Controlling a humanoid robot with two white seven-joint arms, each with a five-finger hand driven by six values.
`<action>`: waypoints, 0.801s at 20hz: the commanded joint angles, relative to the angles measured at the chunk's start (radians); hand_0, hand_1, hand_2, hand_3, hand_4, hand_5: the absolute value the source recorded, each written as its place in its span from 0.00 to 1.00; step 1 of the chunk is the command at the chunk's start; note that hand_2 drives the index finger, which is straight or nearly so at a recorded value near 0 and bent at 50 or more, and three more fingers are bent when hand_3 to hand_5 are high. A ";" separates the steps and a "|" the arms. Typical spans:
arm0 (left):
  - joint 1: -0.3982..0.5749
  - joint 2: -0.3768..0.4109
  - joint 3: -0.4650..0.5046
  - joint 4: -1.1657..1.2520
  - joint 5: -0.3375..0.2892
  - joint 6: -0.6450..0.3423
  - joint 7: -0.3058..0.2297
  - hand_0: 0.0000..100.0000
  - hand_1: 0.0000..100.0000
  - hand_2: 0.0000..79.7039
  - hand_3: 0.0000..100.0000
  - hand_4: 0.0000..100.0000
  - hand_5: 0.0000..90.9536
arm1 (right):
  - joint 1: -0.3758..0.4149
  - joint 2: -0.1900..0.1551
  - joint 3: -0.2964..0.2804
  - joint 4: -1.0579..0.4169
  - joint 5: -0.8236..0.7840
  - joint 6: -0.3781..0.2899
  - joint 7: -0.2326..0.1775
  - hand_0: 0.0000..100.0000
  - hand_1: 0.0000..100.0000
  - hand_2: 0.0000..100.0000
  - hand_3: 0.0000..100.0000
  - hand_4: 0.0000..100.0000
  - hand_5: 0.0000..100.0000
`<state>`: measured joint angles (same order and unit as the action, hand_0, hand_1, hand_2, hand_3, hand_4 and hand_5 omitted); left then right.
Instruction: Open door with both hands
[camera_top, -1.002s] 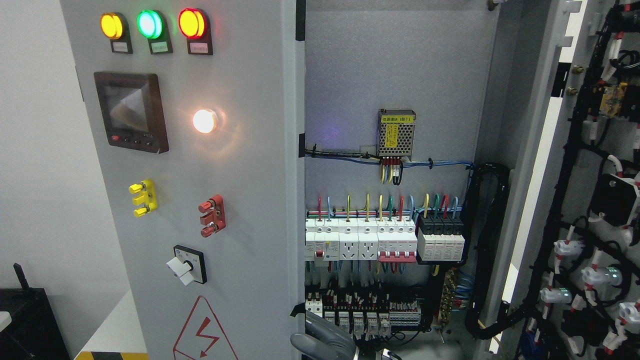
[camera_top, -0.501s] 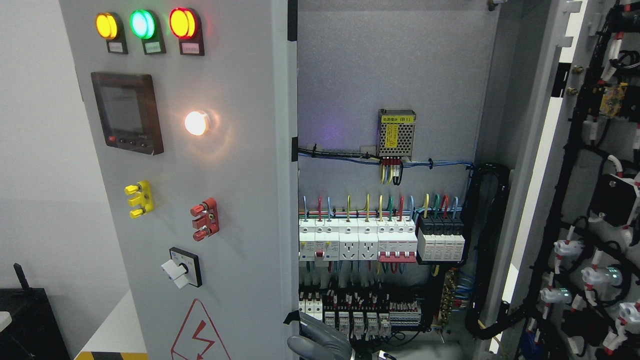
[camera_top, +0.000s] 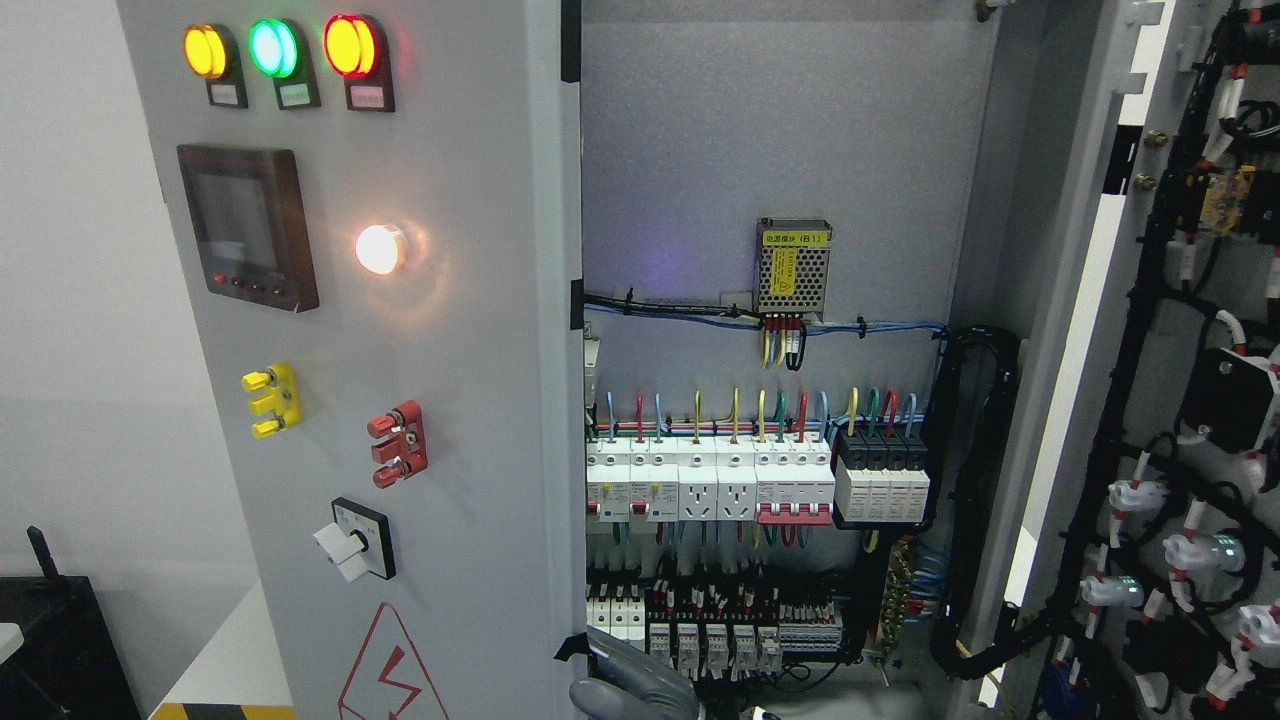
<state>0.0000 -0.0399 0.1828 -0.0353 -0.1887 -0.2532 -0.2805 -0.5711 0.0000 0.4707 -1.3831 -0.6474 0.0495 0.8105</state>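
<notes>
The grey left door of the electrical cabinet stands partly open, with indicator lamps, a dark display and switches on its face. At the bottom edge my right hand, grey, sits at the door's free edge, thumb on the outer side and fingers behind it. Only the hand and a bit of wrist show. The right door is swung wide open at the far right, its inner side covered with black cable looms. My left arm is out of view.
Inside the cabinet are a row of breakers, a small power supply and terminal blocks close to my hand. A black box stands at the lower left by a white wall.
The left door has swung further open, its free edge shifting left and uncovering more breakers. My hand moved left with the edge.
</notes>
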 joint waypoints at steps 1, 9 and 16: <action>0.028 0.000 0.000 0.000 0.000 0.000 0.000 0.12 0.39 0.00 0.00 0.00 0.00 | 0.025 0.022 0.022 -0.056 -0.001 0.000 -0.004 0.12 0.39 0.00 0.00 0.00 0.00; 0.028 0.000 0.000 0.000 0.000 0.000 0.000 0.12 0.39 0.00 0.00 0.00 0.00 | 0.054 0.017 0.022 -0.094 -0.001 0.000 -0.002 0.12 0.39 0.00 0.00 0.00 0.00; 0.028 0.000 0.001 0.000 0.000 0.000 0.000 0.12 0.39 0.00 0.00 0.00 0.00 | 0.070 0.017 0.055 -0.117 -0.012 0.000 0.003 0.12 0.39 0.00 0.00 0.00 0.00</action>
<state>0.0000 -0.0399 0.1828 -0.0353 -0.1888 -0.2532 -0.2805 -0.5136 0.0000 0.4943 -1.4578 -0.6511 0.0494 0.8081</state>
